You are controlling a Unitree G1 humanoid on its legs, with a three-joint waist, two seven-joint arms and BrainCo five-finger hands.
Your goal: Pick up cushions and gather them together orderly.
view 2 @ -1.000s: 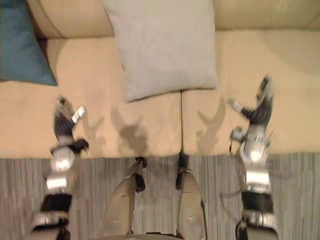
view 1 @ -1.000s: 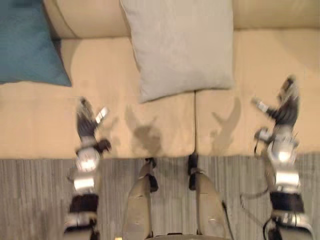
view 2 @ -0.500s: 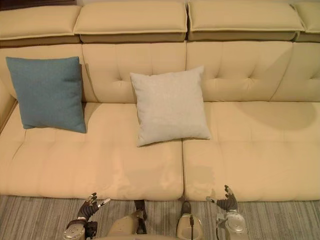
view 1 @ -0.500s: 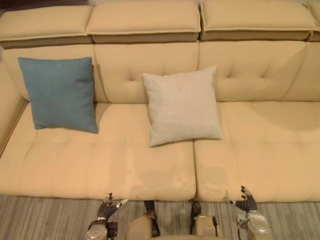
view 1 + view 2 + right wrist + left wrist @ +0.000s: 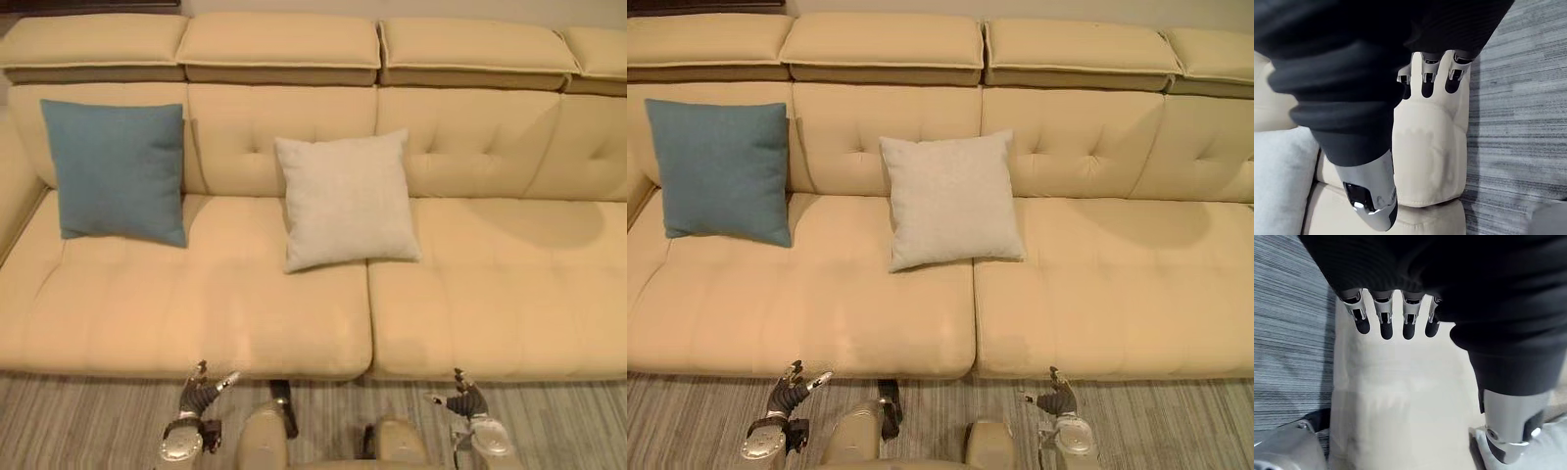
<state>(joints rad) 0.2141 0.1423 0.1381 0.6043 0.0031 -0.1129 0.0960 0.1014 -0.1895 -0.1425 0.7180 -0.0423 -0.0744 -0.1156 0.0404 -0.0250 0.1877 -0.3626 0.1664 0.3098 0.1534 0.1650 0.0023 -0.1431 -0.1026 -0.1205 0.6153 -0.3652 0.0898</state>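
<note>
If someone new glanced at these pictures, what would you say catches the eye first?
A long beige sofa spans the view. A blue cushion is propped against its backrest near the left end, and a pale grey cushion leans near the middle, apart from it. The left hand and right hand hang open and empty over the striped carpet by the sofa's front edge.

No lettering, label, number or sign is showing legibly on the beige sofa (image 5: 294,313), the blue cushion (image 5: 118,171), the pale grey cushion (image 5: 343,201) or the striped rug (image 5: 88,421).
</note>
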